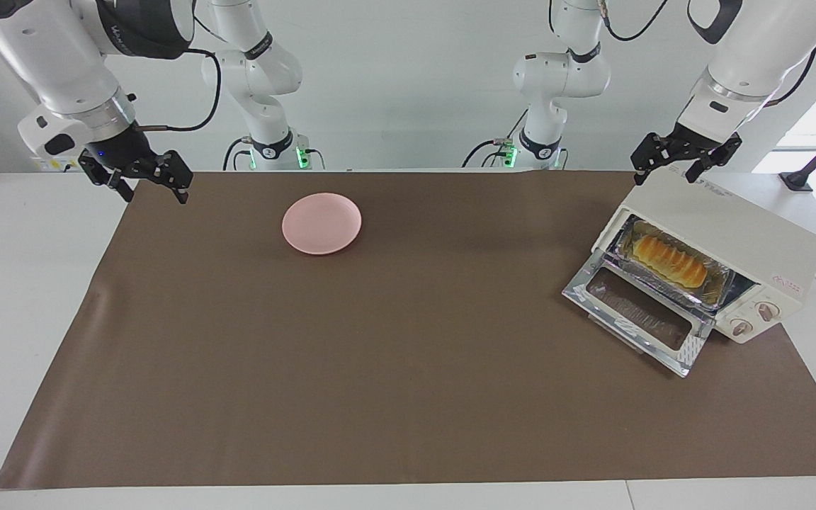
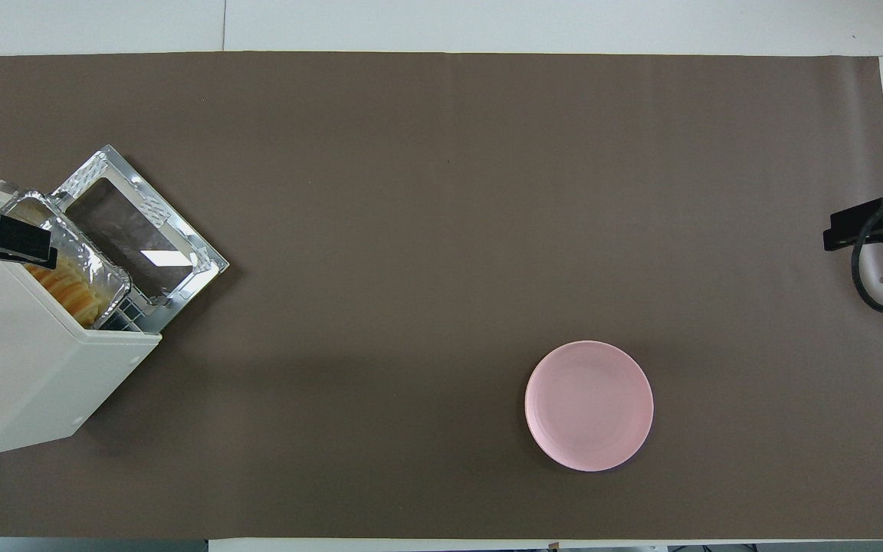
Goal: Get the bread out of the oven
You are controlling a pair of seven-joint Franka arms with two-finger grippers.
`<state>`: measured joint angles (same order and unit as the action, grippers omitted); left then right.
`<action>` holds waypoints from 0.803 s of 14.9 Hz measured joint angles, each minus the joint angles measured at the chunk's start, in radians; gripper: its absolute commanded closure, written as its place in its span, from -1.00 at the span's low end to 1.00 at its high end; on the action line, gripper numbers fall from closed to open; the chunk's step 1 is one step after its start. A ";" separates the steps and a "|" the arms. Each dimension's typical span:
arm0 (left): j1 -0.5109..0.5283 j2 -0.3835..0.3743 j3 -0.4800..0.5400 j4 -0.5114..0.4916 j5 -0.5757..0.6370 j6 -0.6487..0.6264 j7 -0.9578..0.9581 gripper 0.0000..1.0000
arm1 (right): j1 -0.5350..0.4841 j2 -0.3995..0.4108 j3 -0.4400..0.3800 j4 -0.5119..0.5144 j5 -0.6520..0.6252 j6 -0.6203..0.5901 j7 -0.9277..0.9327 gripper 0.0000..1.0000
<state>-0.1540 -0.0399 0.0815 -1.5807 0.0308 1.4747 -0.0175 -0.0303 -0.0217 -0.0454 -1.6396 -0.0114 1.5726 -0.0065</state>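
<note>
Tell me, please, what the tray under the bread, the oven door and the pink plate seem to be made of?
The tray under the bread looks like thin aluminium foil: crinkled, silvery, shiny rim. The oven door seems to be clear glass in a bright metal-looking frame; the brown mat shows through it. The pink plate looks like matte plastic or glazed ceramic; its smooth, even surface leaves that open.

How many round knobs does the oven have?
2, both on the oven front panel beside the open door: one knob, the other knob next to it.
</note>
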 measured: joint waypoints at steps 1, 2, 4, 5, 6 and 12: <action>0.000 0.000 0.000 0.000 0.000 0.000 0.000 -1.00 | 0.000 0.000 0.000 0.000 0.000 0.000 0.000 -1.00; 0.000 0.000 0.000 0.000 0.000 0.000 0.000 -1.00 | 0.000 0.000 0.000 0.000 0.000 0.000 0.000 -1.00; 0.000 0.000 0.001 0.000 0.000 0.000 0.000 -1.00 | 0.000 0.000 0.000 0.000 0.000 0.000 0.000 -1.00; 0.001 0.000 0.001 0.000 0.000 0.000 0.000 -1.00 | 0.000 0.000 0.000 0.000 0.000 0.000 0.000 -1.00; 0.001 0.000 0.002 0.000 0.000 0.000 0.000 -1.00 | 0.000 0.000 0.000 0.000 0.000 0.000 0.000 -1.00; 0.003 0.000 0.008 -0.003 0.000 0.013 -0.087 -1.00 | 0.000 0.000 0.000 0.000 0.000 0.000 0.000 -1.00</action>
<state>-0.1512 -0.0398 0.0897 -1.5834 0.0308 1.4878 -0.1048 -0.0303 -0.0217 -0.0454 -1.6396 -0.0114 1.5726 -0.0065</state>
